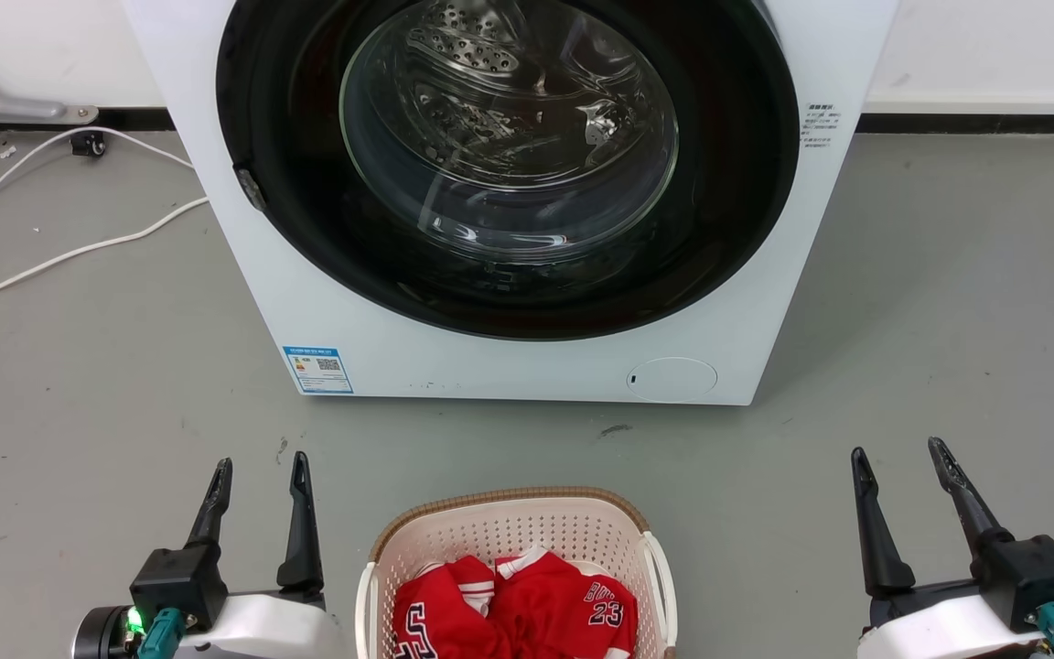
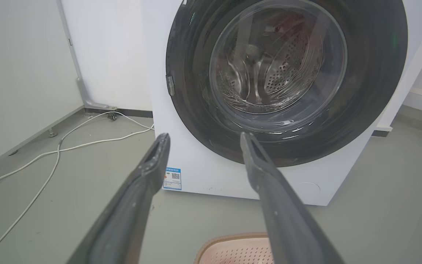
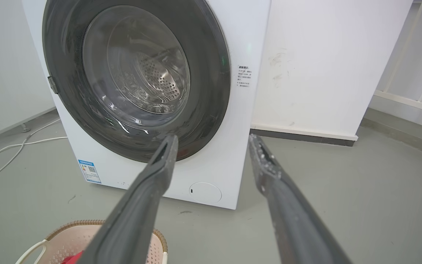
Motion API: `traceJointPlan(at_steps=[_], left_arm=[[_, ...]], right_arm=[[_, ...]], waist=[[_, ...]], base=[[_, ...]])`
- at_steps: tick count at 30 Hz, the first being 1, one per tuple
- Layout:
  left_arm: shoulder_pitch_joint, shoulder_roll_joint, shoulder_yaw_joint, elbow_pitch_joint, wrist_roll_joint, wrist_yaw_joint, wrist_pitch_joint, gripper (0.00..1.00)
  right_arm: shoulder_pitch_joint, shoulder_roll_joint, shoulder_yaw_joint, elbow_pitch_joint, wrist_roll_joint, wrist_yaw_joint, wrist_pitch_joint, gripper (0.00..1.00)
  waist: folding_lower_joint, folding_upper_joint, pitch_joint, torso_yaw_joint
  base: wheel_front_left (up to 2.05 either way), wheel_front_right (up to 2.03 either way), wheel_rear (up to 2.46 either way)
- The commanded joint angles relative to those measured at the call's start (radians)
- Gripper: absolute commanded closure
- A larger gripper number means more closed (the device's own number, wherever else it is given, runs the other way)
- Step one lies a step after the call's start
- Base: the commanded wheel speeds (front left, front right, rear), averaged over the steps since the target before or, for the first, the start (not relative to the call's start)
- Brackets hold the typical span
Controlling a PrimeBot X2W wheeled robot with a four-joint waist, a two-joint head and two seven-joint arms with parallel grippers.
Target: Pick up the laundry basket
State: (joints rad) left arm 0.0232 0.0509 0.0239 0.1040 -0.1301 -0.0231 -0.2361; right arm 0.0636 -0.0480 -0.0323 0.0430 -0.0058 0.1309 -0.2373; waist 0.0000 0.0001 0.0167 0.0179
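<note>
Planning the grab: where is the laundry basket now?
Head view, bottom centre: the laundry basket sits on the floor between the left gripper and right gripper, before the washing machine.

Laundry basket (image 1: 509, 531) holding red jersey (image 1: 536, 609), spread left claw (image 1: 262, 459), spread right claw (image 1: 898, 448), washing machine (image 1: 509, 201) beyond

The basket (image 1: 509, 531) is cream, dotted all over with small holes, under a brown woven-look rim. The jersey (image 1: 536, 604) is red with white trim (its dark 23 is edged in white). The washer (image 1: 527, 366) is white with a black door ring and a blue label (image 1: 317, 369). The floor (image 1: 948, 320) is grey and the cable (image 1: 79, 252) white. The left pincer (image 1: 262, 459) and right pincer (image 1: 897, 447) have black fingers.
</note>
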Motion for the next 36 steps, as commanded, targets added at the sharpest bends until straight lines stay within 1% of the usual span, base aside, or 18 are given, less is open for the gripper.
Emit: traceJointPlan(at_steps=[1,14,31,36], left_arm=[[0.009,0.001,0.001,-0.006,0.021,0.002,-0.009,0.0],[0.017,0.0,0.003,-0.012,0.109,0.002,-0.032,0.0],[0.014,-0.001,0.008,-0.001,0.088,0.001,-0.03,0.0],[0.001,0.0,0.027,0.017,0.078,-0.001,-0.03,0.0]], right_arm=[[0.011,-0.004,0.001,-0.01,-0.024,0.0,-0.007,0.0],[0.021,-0.004,-0.005,-0.023,-0.08,0.0,-0.03,0.0],[0.018,-0.004,-0.008,-0.016,-0.04,0.0,-0.028,0.0],[-0.011,-0.004,0.017,0.003,-0.034,0.0,-0.028,0.0]], waist=[[0.0,-0.0001,0.001,-0.001],[0.0,-0.0001,0.004,-0.003],[0.0,-0.0001,0.009,-0.004],[0.0,-0.0001,0.025,-0.008]], base=[[0.0,0.0,0.0],[0.0,0.0,0.0],[0.0,0.0,0.0],[0.0,0.0,0.0]])
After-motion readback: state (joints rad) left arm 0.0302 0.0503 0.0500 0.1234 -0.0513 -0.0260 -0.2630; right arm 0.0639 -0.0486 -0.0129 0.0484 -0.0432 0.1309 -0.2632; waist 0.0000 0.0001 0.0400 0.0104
